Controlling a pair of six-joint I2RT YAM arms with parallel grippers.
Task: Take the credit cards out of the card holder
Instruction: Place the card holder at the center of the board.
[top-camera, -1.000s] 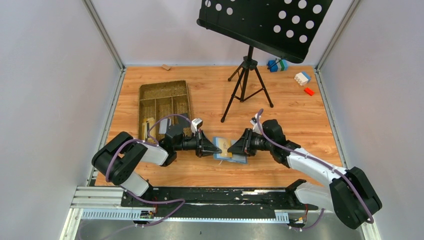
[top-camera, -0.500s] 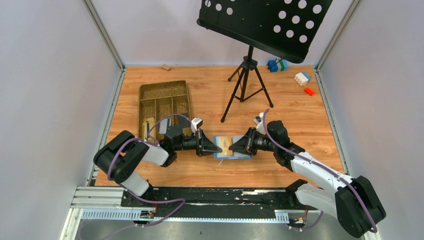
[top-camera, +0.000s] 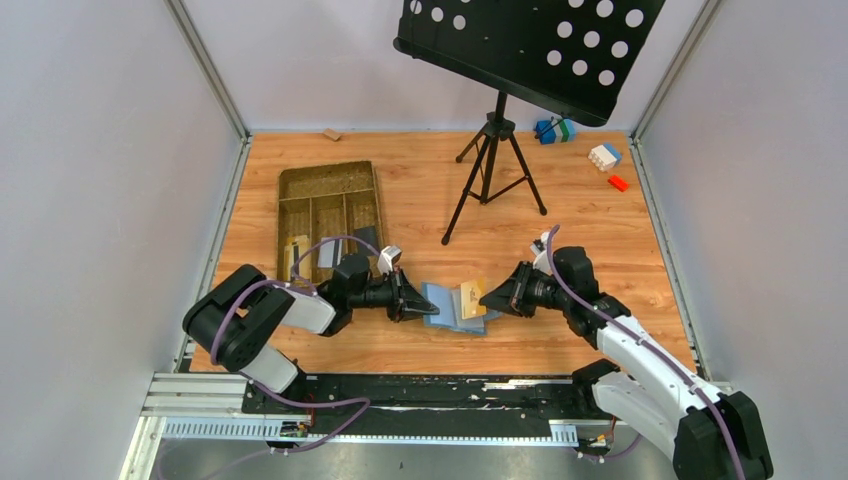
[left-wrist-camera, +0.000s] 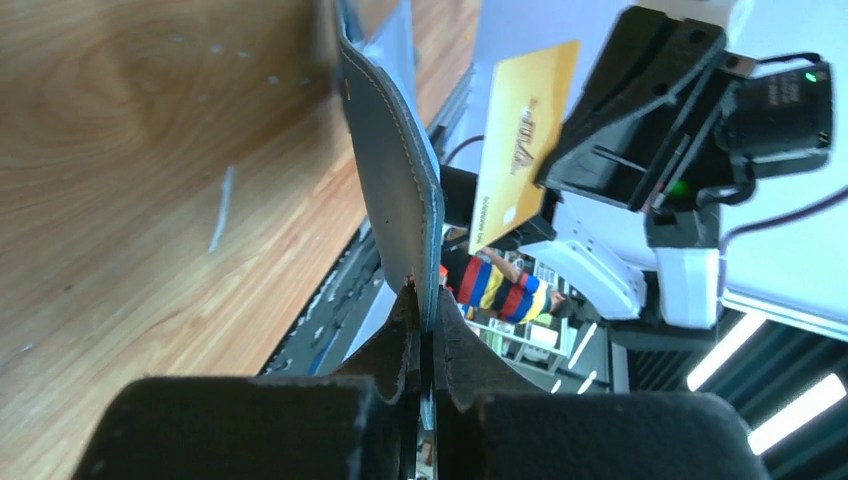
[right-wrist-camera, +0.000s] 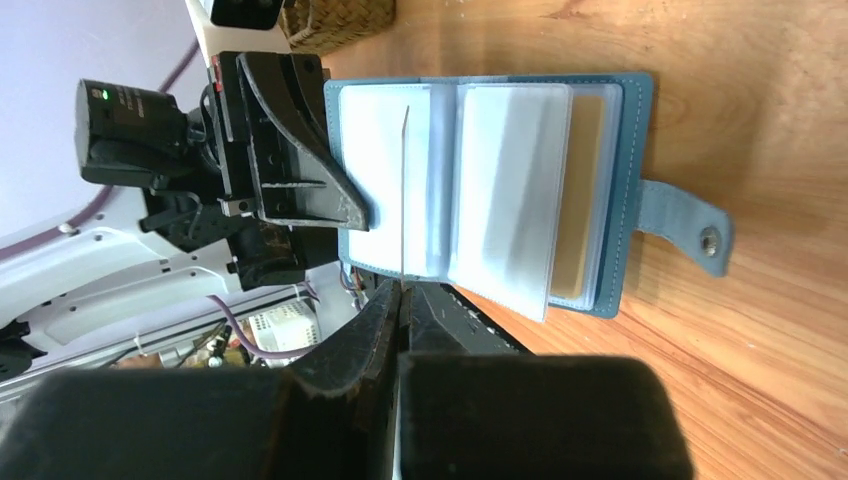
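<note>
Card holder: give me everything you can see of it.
The card holder is a blue, stitched, leather-like fold-over wallet, held open above the wood table. Inside are clear plastic sleeves, with tan showing behind the one nearest the tab, which carries a metal snap. The shut left hand pinches the opposite cover's edge. The right hand holds a gold card on edge over the sleeves; whether they touch is unclear.

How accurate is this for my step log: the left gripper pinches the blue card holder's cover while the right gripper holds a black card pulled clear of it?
Wrong colour: the card in the right gripper is golden yellow, not black, as the left wrist view shows. The left gripper does pinch the card holder's cover.
</note>
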